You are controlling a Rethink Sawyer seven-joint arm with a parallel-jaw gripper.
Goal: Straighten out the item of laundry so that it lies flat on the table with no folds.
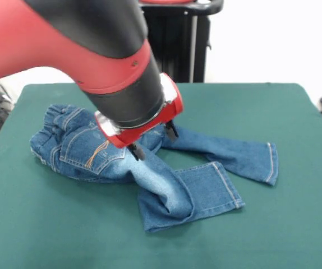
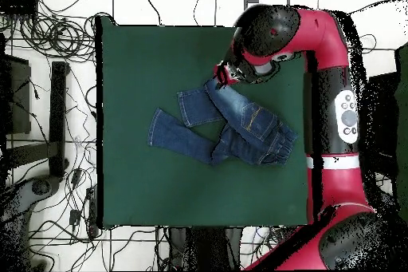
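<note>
The blue denim jeans point(image 1: 166, 179) lie crumpled on the green table point(image 1: 295, 224). The waistband is bunched at the left, with a back pocket showing orange stitching. One leg runs right to a hem; the other is folded back on itself near the front. My gripper point(image 1: 156, 145) is open, with one black fingertip point(image 1: 137, 153) on each side of the upper legs, well above the denim near the crotch. In the overhead view the jeans point(image 2: 239, 121) lie mid-table and the gripper point(image 2: 225, 73) is over the edge of the upper leg.
The robot's black pedestal point(image 1: 178, 39) stands behind the table's far edge. Cables point(image 2: 48, 37) and black stands point(image 2: 57, 117) lie on the floor beside the table. Bare green cloth surrounds the jeans on all sides.
</note>
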